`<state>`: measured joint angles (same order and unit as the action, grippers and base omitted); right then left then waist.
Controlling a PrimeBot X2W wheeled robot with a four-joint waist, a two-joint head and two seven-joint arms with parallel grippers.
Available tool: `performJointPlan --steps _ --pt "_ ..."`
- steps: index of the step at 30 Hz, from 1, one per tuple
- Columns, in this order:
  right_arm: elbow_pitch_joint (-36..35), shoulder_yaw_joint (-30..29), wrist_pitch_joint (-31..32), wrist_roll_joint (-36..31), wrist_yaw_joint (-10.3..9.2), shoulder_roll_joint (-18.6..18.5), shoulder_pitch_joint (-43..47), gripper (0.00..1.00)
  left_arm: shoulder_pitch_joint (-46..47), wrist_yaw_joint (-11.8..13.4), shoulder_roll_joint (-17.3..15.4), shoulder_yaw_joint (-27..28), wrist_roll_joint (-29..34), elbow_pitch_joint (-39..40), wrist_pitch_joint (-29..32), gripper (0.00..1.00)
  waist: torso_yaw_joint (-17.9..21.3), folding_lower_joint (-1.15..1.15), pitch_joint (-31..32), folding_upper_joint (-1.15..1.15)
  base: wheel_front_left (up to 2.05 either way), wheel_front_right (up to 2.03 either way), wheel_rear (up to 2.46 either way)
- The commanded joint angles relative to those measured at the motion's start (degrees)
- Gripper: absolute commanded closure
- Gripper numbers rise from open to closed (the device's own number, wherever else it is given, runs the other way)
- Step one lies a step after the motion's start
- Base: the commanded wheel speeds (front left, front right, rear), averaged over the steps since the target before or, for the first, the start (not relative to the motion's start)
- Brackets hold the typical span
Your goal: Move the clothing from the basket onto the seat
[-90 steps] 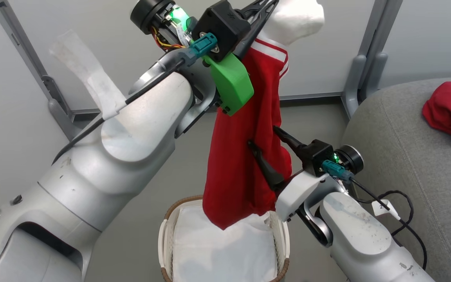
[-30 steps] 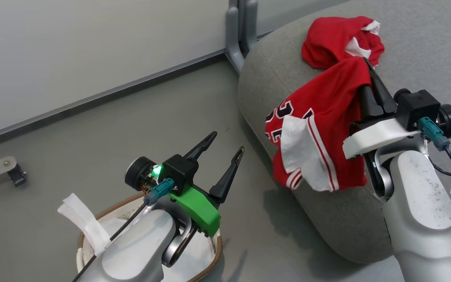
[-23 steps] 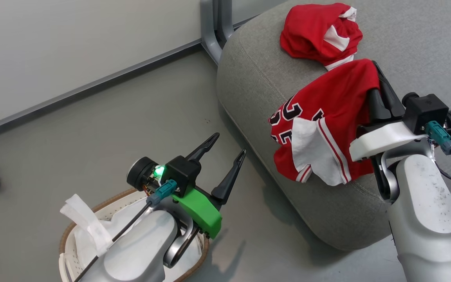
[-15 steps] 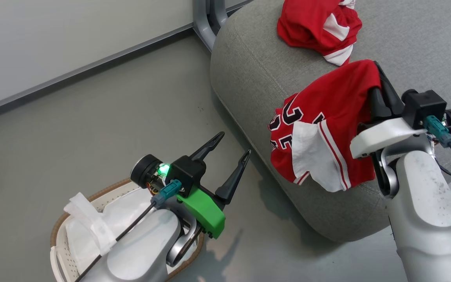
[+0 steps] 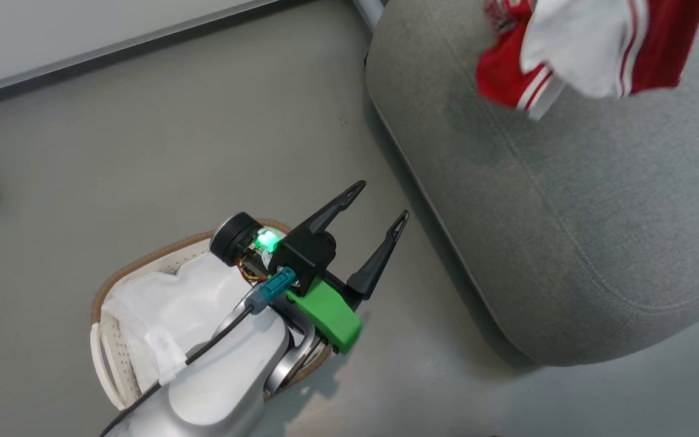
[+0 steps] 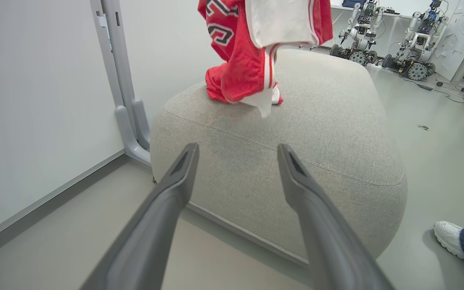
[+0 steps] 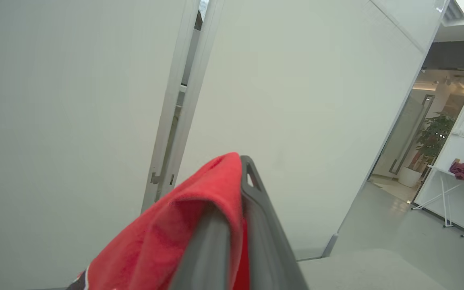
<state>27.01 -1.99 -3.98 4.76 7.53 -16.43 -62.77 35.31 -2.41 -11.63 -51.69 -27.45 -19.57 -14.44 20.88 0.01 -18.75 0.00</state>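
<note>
The right tool [image 7: 241, 177] is clamped on a red jersey [image 6: 240, 60] that hangs over the far side of the seat [image 5: 568, 243]. The left tool [image 5: 381, 201] is spread apart and empty, above the floor between the seat and the basket [image 5: 143, 258], which holds a white liner [image 5: 167, 309].

Grey floor [image 5: 143, 133]: smooth. Two items stand on it. The grey seat [image 6: 296, 161] is directly ahead of the left gripper's fingers [image 6: 167, 201]. The basket [image 5: 110, 358] is behind those fingers, under the forearm, with a white liner [image 5: 167, 303] inside. On the seat top, beyond the fingertips, lies red clothing [image 6: 220, 86]. A person's white shoe [image 6: 449, 237] rests on the floor, off to one side of the fingers.
</note>
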Motion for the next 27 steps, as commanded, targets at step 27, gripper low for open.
performJointPlan --steps 27 --pt "24.6 -31.4 -5.1 -20.2 -0.07 -7.0 -3.6 1.0 7.5 1.8 -3.8 -0.9 4.1 9.3 4.0 0.0 -11.4 -0.01 -21.0 0.0 0.0 0.0 0.0"
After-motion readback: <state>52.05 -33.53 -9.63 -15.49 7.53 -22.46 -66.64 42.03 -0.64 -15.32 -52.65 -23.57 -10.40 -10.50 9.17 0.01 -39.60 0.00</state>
